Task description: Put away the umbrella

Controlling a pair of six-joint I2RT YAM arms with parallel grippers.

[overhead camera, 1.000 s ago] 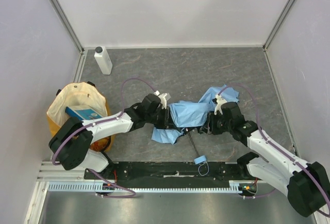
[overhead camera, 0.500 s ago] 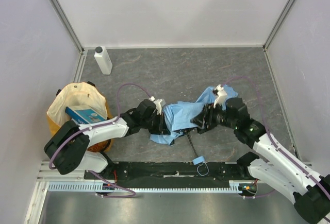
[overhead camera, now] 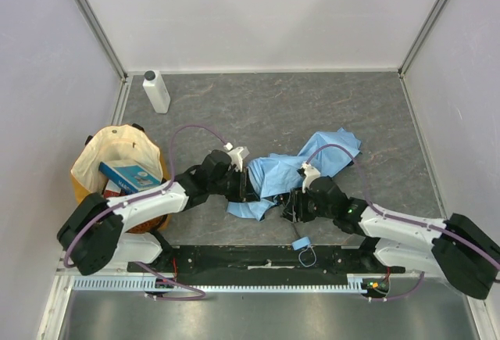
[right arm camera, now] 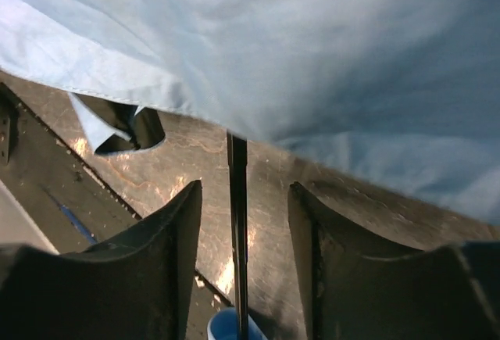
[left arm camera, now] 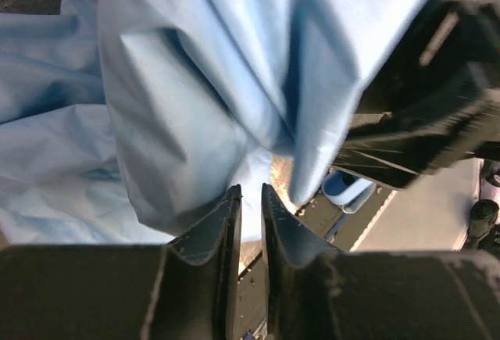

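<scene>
At the middle of the bench point(overhead camera: 312, 113) the umbrella point(overhead camera: 301, 170) lies crumpled, its black shaft point(right arm camera: 237, 223) running nearward through the open right tool point(right arm camera: 244, 190); the left tool point(left arm camera: 250, 191) is nearly closed at the fabric, grip unclear.

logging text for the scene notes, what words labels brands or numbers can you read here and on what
No text can be read in any view.
blue box in the tote bag: pale marks on its top face, too small to read.
white bottle: no label or print shows.
umbrella: plain blue fabric, no print shows.
</scene>
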